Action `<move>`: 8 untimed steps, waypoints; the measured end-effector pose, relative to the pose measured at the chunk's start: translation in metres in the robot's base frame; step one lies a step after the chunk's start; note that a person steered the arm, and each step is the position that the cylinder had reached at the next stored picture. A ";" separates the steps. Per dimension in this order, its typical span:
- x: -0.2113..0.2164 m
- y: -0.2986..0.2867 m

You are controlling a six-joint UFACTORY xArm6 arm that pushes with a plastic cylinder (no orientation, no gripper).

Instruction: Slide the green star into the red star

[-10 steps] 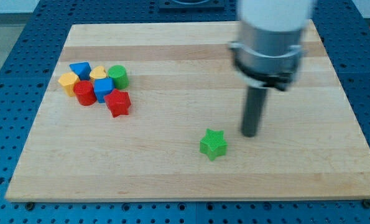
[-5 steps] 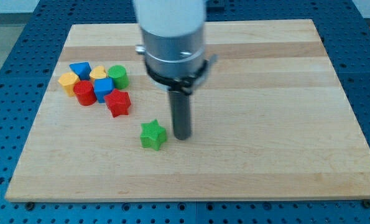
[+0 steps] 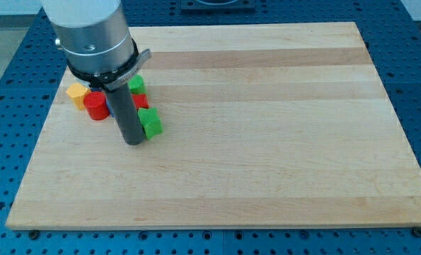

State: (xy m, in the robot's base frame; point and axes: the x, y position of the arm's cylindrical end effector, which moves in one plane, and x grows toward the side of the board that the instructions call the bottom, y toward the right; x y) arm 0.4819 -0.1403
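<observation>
Pale wooden board (image 3: 281,142); ridged green star (image 3: 151,122) beside my tip (image 3: 134,142).

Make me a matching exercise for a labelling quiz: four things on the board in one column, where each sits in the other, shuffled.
Things:
1. green star
2. my tip
3. orange block
4. red star

Places:
A. farthest toward the view's left of the cluster
B. just to the view's left of the green star, close against it
C. mostly hidden behind the rod, directly above the green star in the view
D. at the cluster's lower right edge, right of the rod

Pairs: 1-D, 2-B, 3-A, 4-C
</observation>
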 end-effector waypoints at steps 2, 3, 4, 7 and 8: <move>0.038 0.042; 0.008 0.072; -0.027 0.010; -0.023 0.011; -0.023 0.019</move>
